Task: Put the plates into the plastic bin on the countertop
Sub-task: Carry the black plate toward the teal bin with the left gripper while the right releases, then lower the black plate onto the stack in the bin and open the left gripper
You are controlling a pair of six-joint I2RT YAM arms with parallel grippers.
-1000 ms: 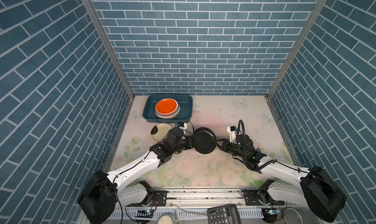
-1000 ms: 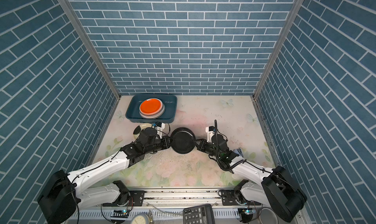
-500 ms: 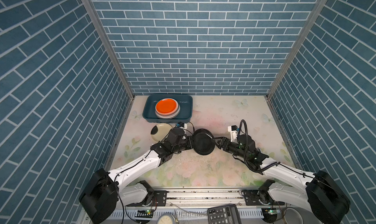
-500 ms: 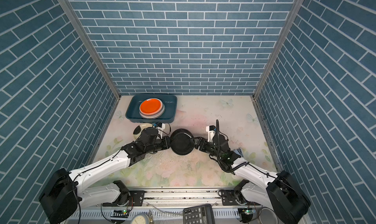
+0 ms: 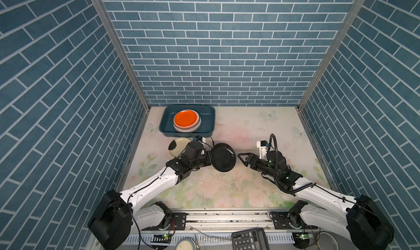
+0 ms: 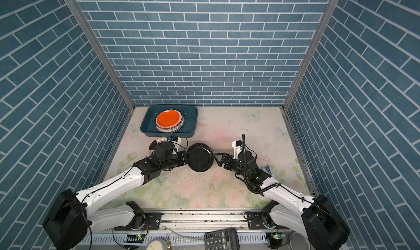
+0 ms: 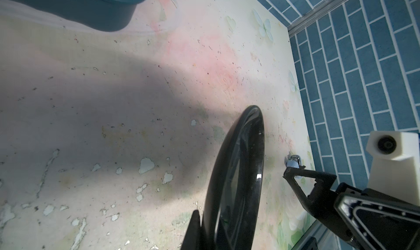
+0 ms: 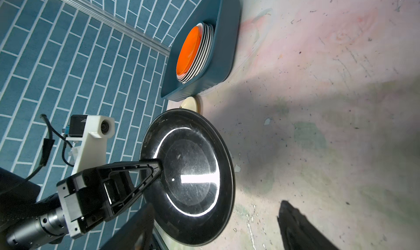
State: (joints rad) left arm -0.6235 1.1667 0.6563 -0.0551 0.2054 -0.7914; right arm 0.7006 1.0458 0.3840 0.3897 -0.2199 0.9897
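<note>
A black plate [image 5: 223, 156] [image 6: 200, 156] hangs tilted above the countertop [image 5: 250, 128], and my left gripper [image 5: 210, 158] [image 7: 204, 228] is shut on its left rim. My right gripper [image 5: 241, 159] [image 8: 218, 228] stands open just right of the black plate, apart from it. At the back left, the teal plastic bin [image 5: 208, 121] [image 8: 227, 44] holds a stack of plates topped by an orange plate [image 5: 186, 118] [image 8: 189, 49]. A cream plate [image 5: 177, 144] [image 8: 191, 103] lies on the countertop in front of the bin, partly hidden by my left arm.
Blue brick walls close in the countertop on three sides. A small shiny object [image 7: 294, 161] lies on the countertop beside my right arm. A calculator [image 5: 248, 238] and a round dial [image 5: 185, 245] sit below the front rail.
My right gripper has opened, let go of the black plate's right rim and drawn back to the right. The left gripper still holds the plate in about the same place.
</note>
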